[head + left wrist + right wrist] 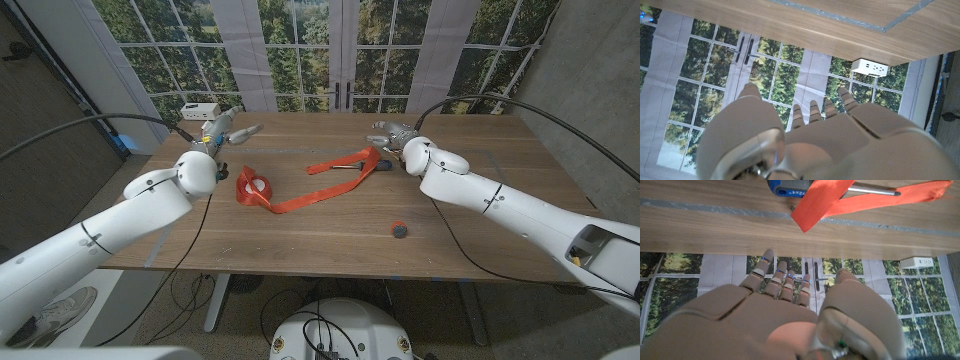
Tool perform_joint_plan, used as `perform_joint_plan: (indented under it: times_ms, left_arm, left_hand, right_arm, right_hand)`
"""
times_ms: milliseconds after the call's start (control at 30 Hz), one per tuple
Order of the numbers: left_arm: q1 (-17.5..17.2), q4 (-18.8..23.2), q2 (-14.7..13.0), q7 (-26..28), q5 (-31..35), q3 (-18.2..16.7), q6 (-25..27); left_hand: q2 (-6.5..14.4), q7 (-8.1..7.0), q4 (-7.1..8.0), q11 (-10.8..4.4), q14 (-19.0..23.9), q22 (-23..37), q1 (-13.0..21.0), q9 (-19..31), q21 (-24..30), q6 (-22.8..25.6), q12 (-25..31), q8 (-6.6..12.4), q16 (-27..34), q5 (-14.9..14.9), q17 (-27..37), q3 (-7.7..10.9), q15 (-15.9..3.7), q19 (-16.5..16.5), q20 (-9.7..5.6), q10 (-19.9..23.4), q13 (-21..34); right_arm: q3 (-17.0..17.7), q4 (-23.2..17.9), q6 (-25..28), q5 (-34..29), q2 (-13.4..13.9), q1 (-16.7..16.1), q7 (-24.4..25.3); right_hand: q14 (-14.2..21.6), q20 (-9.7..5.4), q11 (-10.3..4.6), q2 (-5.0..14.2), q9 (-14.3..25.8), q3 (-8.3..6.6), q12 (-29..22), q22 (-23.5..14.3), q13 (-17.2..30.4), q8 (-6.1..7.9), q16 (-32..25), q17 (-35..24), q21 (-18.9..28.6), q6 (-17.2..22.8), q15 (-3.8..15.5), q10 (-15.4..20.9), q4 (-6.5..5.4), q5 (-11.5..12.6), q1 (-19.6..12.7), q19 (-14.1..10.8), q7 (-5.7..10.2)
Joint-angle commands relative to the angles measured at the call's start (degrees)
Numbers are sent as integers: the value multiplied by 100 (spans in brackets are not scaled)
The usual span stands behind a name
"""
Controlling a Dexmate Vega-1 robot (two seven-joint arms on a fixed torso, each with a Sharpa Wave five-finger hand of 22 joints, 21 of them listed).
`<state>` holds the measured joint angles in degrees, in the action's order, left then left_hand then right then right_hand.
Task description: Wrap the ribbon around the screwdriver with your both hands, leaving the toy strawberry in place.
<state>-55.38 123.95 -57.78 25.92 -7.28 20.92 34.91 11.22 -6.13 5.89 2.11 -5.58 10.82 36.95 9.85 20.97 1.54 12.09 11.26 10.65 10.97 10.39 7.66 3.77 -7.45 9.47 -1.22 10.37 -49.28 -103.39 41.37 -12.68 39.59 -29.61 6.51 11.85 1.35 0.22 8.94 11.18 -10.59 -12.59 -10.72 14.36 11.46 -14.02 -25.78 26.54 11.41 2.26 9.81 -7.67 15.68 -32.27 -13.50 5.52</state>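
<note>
A long red ribbon (312,197) lies across the middle of the wooden table (480,240), bunched in a loop at its left end and draped over the screwdriver (368,167) at its right end. The screwdriver's blue handle (786,186) and metal shaft show under the ribbon (822,197) in the right wrist view. The small toy strawberry (399,229) sits nearer the front, right of centre. My left hand (225,130) hovers over the far left of the table, fingers apart and holding nothing. My right hand (390,133) is just behind the screwdriver, fingers (782,285) spread, also holding nothing.
A white power strip (200,110) sits at the table's far left corner, also seen as a white box (870,66) in the left wrist view. Large windows stand behind the table. Cables run from both arms.
</note>
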Motion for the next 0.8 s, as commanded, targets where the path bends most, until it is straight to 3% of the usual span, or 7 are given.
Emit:
perform_joint_plan:
  times_ms: [33,133,267,333,600,733,800]
  left_arm:
    - [-705,-1143,667,-87,-356,-859,-3199]
    - [-675,-1708,926,-250,-397,-897,-4307]
    - [-514,-2313,1083,-962,-833,-913,-5238]
    - [-381,-2690,1194,-1328,-984,-856,-5731]
    - [-529,-2665,1316,-1204,-971,-902,-5316]
    - [-464,-3145,1519,-1761,-1589,-894,-5648]
    - [-753,-2968,1603,-1433,-1533,-1019,-5714]
  left_hand:
    - [166,120,440,17,95,35,-319,22,54,288,63,-2,65,188,10,581,-110,138,-181,275,2]
    - [167,205,527,22,247,47,-552,24,119,390,67,-27,90,308,7,965,-152,321,-378,420,-2]
    - [123,361,547,-64,396,50,-847,21,196,384,84,-71,100,386,2,1223,-243,536,-573,616,-7]
    - [87,463,552,-103,381,47,-1041,21,200,232,41,-125,69,409,0,1282,-314,562,-671,591,-9]
    - [74,503,551,-105,309,43,-1272,20,194,162,-28,-125,22,437,-4,1320,-345,571,-732,491,-11]
    - [72,470,537,-82,261,40,-1390,19,181,36,-70,-152,-2,451,-9,1365,-318,557,-721,410,-12]
    - [62,488,524,-50,159,37,-1509,19,141,-136,-108,-176,-35,461,-12,1411,-257,474,-675,306,-9]
  right_arm:
    - [1177,459,-2890,301,-337,-1149,2058]
    - [1368,782,-3807,456,-464,-1297,2324]
    - [1580,1192,-4743,918,-630,-1338,2132]
    - [1555,1155,-4549,481,-702,-1361,2471]
    - [1512,1058,-4048,-80,-1218,-1598,3262]
    - [1425,771,-3845,-428,-1055,-1675,3175]
    - [1501,815,-3916,-451,-1180,-1688,3418]
  right_hand:
    - [331,-70,98,104,-1,-99,-90,40,-58,79,-54,173,133,258,-5,334,-28,-92,85,-487,-42]
    - [512,-3,215,130,-5,-172,-119,75,-109,104,-48,298,161,423,-15,551,-27,-142,135,-744,-111]
    - [641,37,306,179,-7,-241,-117,97,-145,103,-51,375,174,507,-34,660,-54,-169,187,-942,-170]
    - [671,41,378,198,-6,-274,-98,108,-163,81,-41,412,168,496,-92,673,-90,-185,239,-1029,-211]
    - [964,-37,592,198,-2,-403,-96,129,-231,123,-51,588,112,786,-190,952,-177,-248,477,-1381,-463]
    - [1071,8,507,223,-4,-480,-94,117,-246,134,-63,638,30,900,-168,1039,-175,-253,525,-1309,-409]
    - [1233,17,310,238,-7,-576,-80,105,-256,116,-102,679,-14,933,-83,1091,-169,-255,555,-1312,-322]
